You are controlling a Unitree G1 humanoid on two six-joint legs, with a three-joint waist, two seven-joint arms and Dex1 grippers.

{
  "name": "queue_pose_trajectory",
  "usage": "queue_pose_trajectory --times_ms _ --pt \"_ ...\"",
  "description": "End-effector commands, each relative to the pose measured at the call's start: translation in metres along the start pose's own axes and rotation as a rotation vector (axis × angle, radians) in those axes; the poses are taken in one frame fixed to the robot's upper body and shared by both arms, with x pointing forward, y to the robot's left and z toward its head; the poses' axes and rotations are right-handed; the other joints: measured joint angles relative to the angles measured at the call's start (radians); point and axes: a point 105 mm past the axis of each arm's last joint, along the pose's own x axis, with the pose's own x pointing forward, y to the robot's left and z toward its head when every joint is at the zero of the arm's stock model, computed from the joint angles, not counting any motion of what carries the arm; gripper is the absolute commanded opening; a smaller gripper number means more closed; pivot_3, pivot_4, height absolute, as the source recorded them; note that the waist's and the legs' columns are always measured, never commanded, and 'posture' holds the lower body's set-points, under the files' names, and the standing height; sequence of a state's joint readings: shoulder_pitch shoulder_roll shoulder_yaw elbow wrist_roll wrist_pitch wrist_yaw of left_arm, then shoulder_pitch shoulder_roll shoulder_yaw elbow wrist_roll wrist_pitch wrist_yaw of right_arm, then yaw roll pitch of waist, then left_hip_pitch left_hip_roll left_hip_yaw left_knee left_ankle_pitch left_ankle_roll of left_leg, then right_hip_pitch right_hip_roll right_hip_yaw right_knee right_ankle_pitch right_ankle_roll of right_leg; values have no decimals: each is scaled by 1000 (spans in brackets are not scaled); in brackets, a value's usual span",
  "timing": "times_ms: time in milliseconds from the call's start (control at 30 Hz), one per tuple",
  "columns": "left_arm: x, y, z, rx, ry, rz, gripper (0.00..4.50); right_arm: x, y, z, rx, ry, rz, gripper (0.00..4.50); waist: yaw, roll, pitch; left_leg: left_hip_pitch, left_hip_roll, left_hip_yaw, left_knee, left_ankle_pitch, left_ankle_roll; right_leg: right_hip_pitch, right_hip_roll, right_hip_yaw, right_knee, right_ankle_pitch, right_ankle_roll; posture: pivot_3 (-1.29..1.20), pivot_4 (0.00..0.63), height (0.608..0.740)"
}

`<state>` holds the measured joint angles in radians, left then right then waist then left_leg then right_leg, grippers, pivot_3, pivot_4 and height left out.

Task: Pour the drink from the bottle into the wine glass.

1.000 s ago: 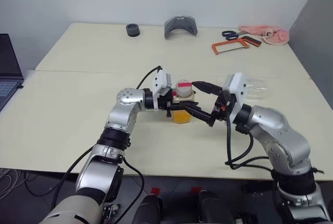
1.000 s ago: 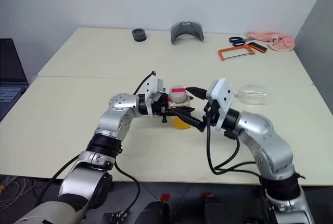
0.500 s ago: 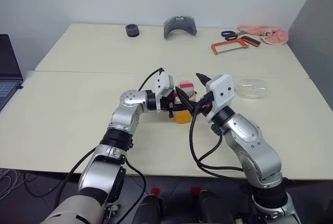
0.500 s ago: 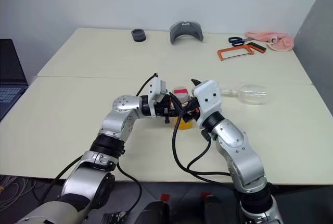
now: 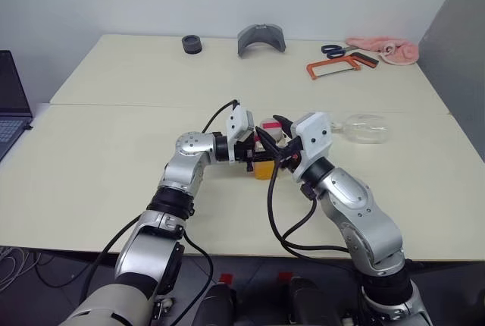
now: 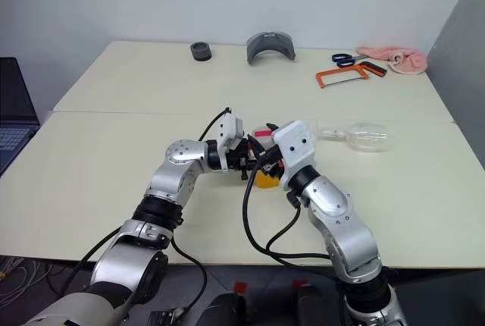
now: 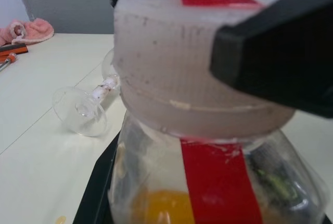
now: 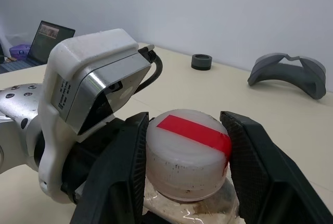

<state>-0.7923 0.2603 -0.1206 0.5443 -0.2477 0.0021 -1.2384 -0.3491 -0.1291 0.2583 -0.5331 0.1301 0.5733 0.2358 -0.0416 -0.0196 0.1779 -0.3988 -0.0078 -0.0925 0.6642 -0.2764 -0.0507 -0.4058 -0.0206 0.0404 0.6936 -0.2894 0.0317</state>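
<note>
Two hands met at the bottle [image 5: 264,161], which stood near the middle of the bench [image 5: 114,152]. The left hand [image 5: 254,153] was squeezed tight on the bottle's body, holding it upright. The right hand [image 8: 184,146] had one black finger [image 8: 122,166] on each side of the red-and-white cap [image 8: 188,151], close against it, but I could not tell if it was gripping hard yet. A little of the drink [image 7: 161,206], orange-yellow, sat low in the bottle.

The wine glass [image 5: 362,128] lay on its side, toward the right edge of the bench and apart from the bottle. It held no drink.

I think the step here was getting the cap off, so no pouring had begun. Next, the right hand would need to pinch the cap firmly and twist it while the left hand kept the bottle from turning. After that, the glass would have to be stood up on its foot before anything could go in. If the left hand tipped the bottle too early, the drink might spill on the bench.
</note>
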Motion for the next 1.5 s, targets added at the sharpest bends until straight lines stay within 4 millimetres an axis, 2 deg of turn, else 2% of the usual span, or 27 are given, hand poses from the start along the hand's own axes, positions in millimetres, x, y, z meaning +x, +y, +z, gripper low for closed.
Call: queue_pose_trajectory --times_ms 33,100,167,233,333,500,733,933,1167,1500 --pt "0 2 18 63 -36 -18 1708 -2 8 2 14 -15 103 1843 0 0 0 0 0 0 0 0 0 0 0 0 0 0 0 0 150 740" --pt "1 1 20 62 -36 -37 1707 -4 15 3 1 -26 252 1842 0 0 0 0 0 0 0 0 0 0 0 0 0 0 0 0 150 740" --pt "0 -1 22 69 -33 -64 1706 -10 19 6 5 -32 487 1842 -1 0 0 0 -1 1 0 0 0 0 0 0 0 0 0 0 150 740" --pt "-1 -1 25 85 -26 -87 1706 -12 11 7 -20 11 657 1842 -1 0 0 1 -1 5 0 0 1 1 0 0 -1 0 0 0 150 740" --pt "-3 -1 26 107 -17 -104 1692 -11 -5 9 5 55 727 1842 -7 0 0 1 -1 7 0 0 1 1 2 0 -1 0 0 0 150 740" --pt "-4 -1 28 113 -28 -98 1685 -14 -14 12 50 36 658 1842 -10 0 0 0 1 6 -1 0 1 0 1 -1 0 0 0 0 150 740" --pt "-6 -4 26 107 -27 -97 1660 -21 -13 22 17 -19 554 4204 -9 0 0 0 1 3 1 0 1 0 -1 1 2 0 0 0 150 740" --pt "-5 -4 25 99 -27 -94 1660 -12 -10 23 -84 -42 381 4218 -10 0 0 0 1 2 1 0 0 0 -1 1 2 0 0 0 150 740" --pt "-2 -5 25 96 -37 -94 1660 1 -25 25 -89 -72 263 4218 -10 0 0 1 0 2 1 0 0 0 0 1 2 0 0 0 150 740" --pt "-4 -7 23 65 -54 -80 1660 -11 -43 23 -63 -61 209 4218 -11 0 0 1 0 2 1 0 0 0 0 1 2 0 0 0 150 740"
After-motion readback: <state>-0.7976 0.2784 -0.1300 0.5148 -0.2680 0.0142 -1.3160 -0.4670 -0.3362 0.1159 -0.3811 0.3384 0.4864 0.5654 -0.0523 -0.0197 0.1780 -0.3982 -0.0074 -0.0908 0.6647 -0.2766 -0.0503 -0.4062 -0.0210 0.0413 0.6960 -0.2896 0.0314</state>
